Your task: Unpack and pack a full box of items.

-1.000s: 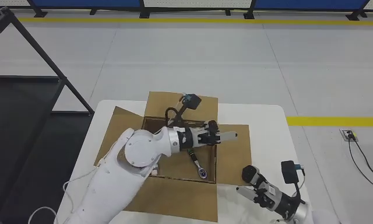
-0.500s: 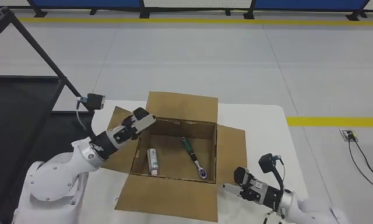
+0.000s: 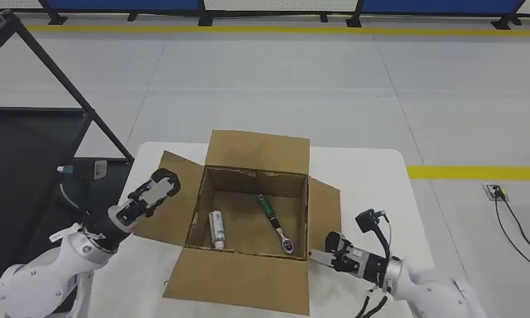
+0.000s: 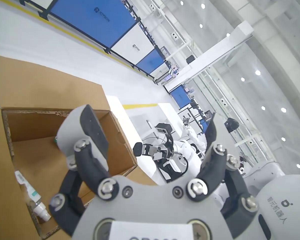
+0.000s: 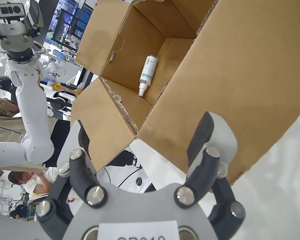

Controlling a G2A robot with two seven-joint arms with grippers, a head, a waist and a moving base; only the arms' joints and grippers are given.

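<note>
Inside box (image 3: 252, 182): bottle (image 3: 216, 228), seemingly ratchet (image 3: 275, 223).

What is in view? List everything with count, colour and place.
box: 1, brown cardboard, on the table, all four flaps open
bottle: 1, white with a teal label, lying on the box floor by the wall on the left arm's side
ratchet: 1, green handle and silver head, lying on the box floor beside the bottle, apart from it
table: 1, white, under the box
frame: 1, black, on the floor by the table on the left arm's side
lines: 2, yellow, on the floor
left tool: 1, grey and black, open and empty, over the box's flap
right tool: 1, grey and black, open and empty, at the opposite flap
</note>
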